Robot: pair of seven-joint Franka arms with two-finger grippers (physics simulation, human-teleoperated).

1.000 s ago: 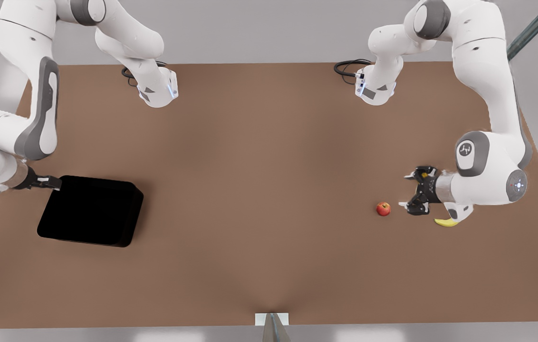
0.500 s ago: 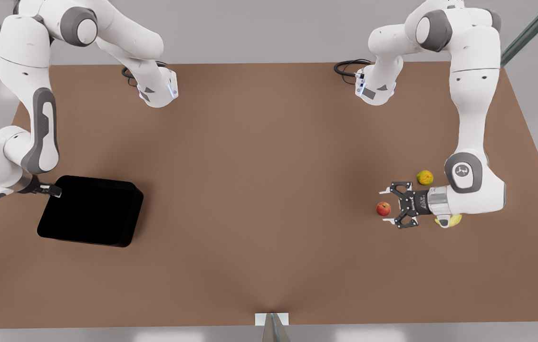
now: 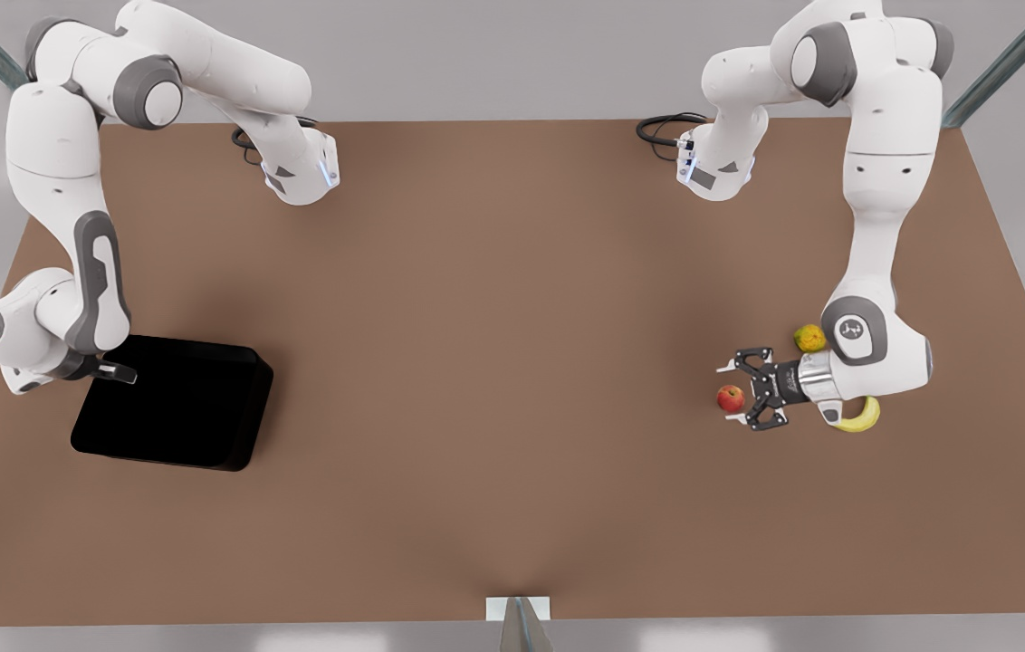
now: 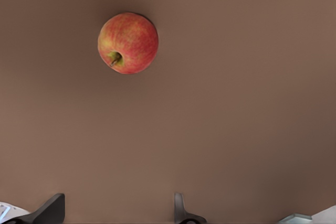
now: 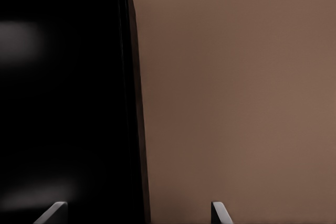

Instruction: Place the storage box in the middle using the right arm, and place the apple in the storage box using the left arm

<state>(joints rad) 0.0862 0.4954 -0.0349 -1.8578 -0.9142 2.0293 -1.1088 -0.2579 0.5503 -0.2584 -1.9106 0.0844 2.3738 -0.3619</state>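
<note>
While the storage box [image 3: 173, 401] sits at the table's [image 3: 512, 362] eight o'clock, the right gripper [image 3: 119, 372] straddles its wall, jaws wide. At four o'clock, the left gripper [image 3: 733, 394] (also wide) flanks the apple [image 3: 730, 397]. Nothing lifted; both placements remain.

The banana [image 3: 862, 418] is half hidden (the wrist covers it).
</note>
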